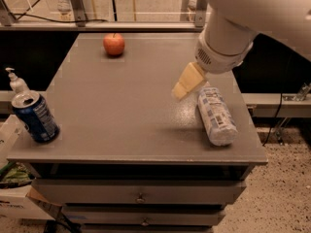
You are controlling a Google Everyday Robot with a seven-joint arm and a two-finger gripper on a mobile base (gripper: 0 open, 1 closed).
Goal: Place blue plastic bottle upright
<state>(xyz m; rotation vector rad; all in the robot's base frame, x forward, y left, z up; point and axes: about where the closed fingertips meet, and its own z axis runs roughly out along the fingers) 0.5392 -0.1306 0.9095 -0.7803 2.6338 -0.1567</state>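
Matt grey table (126, 110), blue plastic bottle (216, 115), glossy metal can (36, 118), smooth cream gripper (180, 91) beside the bottle

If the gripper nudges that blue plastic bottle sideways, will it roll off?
It will likely roll: the blue plastic bottle lies on its side, round-bodied, close to the table edge. It is probably light and squashy, being plastic. The gripper hovers beside its far end.
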